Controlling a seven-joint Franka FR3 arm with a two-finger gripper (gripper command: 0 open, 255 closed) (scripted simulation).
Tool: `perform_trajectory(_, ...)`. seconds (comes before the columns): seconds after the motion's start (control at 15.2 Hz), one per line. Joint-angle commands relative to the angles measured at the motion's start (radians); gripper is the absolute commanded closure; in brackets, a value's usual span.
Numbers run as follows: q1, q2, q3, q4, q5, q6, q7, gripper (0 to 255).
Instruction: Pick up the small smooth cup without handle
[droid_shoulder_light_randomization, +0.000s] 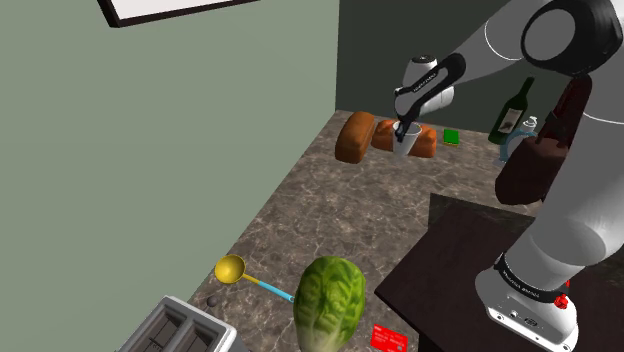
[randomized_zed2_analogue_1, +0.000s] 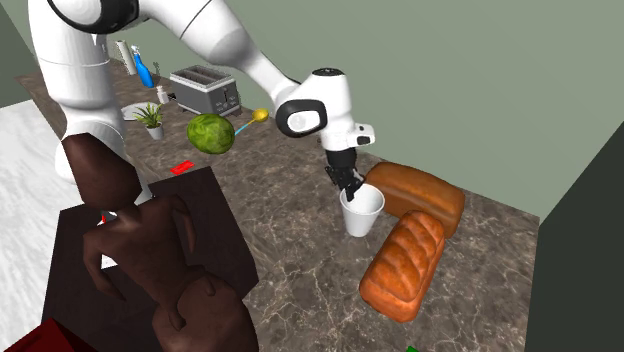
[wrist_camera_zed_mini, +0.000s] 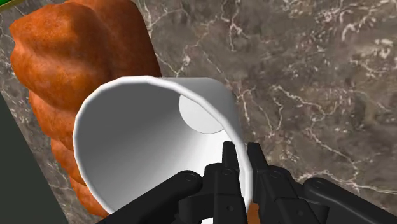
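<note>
While the marbled counter (randomized_zed2_analogue_1: 300, 250) carries two brown loaves (randomized_zed2_analogue_1: 405, 262), the white cup (randomized_zed2_analogue_1: 361, 212) sits upright just beside them, its wall pinched between the nearly closed black gripper (wrist_camera_zed_mini: 240, 153); the grasp seems made, so next comes a steady vertical lift

The shoulder view looked down along the brown veined stone counter (droid_shoulder_light_randomization: 330, 210), the second exterior view faced back from its far end (both caught the orange-brown bread loaves (droid_shoulder_light_randomization: 352, 137)), and the wrist view sat close above.
</note>
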Motion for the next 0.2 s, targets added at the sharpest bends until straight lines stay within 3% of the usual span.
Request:
perform_trajectory(0.0, 0.004, -0.020, -0.002, 0.006, -0.006, -0.026, 0.003, 255)
perform_trajectory(0.13, 0.004, -0.021, -0.002, 0.007, -0.007, -0.028, 0.003, 255)
